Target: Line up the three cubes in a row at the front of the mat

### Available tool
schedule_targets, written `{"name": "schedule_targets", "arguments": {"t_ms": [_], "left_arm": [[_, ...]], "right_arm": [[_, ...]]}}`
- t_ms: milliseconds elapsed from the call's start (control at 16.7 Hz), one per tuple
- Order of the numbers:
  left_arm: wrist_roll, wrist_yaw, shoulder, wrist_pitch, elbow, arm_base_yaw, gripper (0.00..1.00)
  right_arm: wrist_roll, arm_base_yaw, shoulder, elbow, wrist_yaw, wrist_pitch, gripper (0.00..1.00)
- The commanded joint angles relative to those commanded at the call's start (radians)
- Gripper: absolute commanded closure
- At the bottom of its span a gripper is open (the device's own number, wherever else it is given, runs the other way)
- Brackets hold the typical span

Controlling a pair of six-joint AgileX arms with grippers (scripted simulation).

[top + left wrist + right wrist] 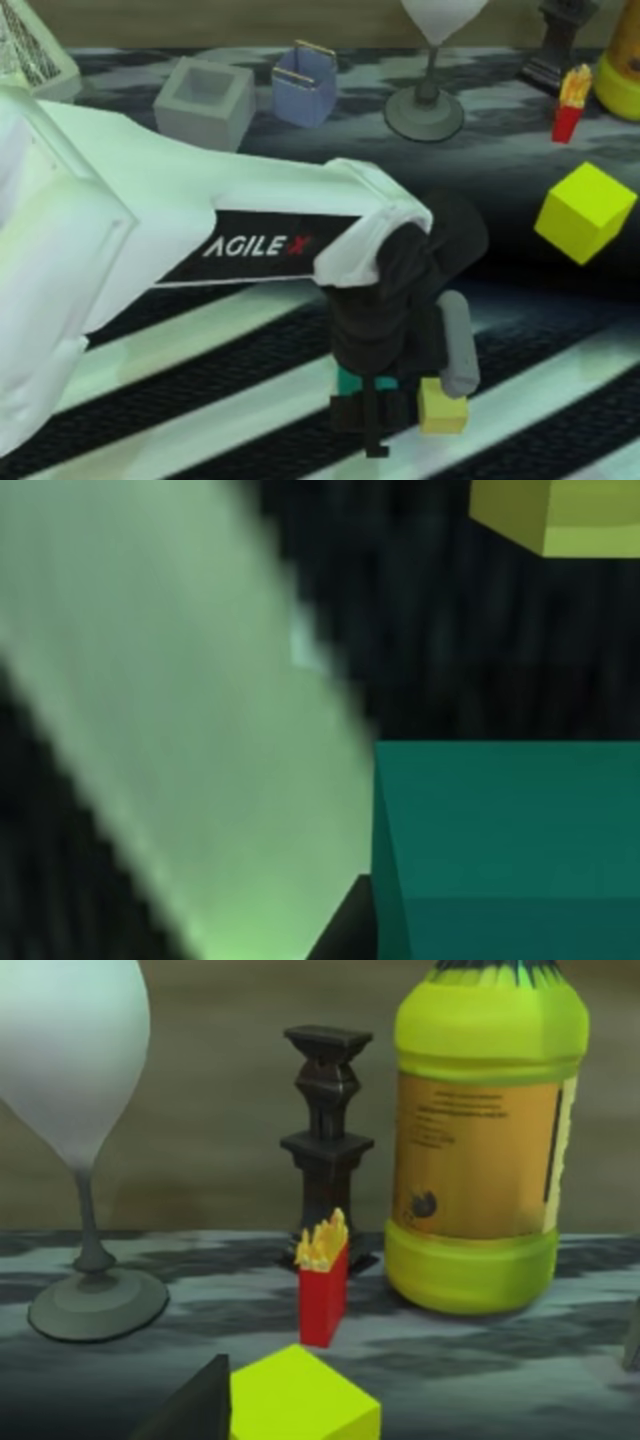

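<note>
My left gripper (368,420) reaches down over the striped mat (200,400) near its front edge, shut on the teal cube (350,382). That teal cube (500,850) fills the lower right corner of the left wrist view, with one dark finger (345,935) against its side. The small pale yellow cube (442,405) sits on the mat just to its right, very close. The large lime-yellow cube (585,212) shows tilted at the right over the dark cloth. In the right wrist view this lime-yellow cube (300,1400) sits ahead of my right gripper (290,1428), with one dark finger (195,1410) showing to its left. The right arm does not show in the top view.
Along the back stand a hollow grey box (203,100), a blue basket (303,85), a stemmed glass (425,110), a red fries carton (570,105), a yellow bottle (620,70) and a dark stand (562,40), on mottled cloth (480,150).
</note>
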Motion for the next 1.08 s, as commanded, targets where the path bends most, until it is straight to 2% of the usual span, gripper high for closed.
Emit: {"name": "schedule_targets", "arguments": {"t_ms": [360, 1080], "left_arm": [[0.0, 0.0, 0.0, 0.0, 0.0, 0.0, 0.02], [0.005, -0.001, -0.014, -0.042, 0.034, 0.0, 0.0]], "right_arm": [[0.0, 0.0, 0.0, 0.0, 0.0, 0.0, 0.0], [0.0, 0.0, 0.0, 0.0, 0.0, 0.0, 0.0]]}}
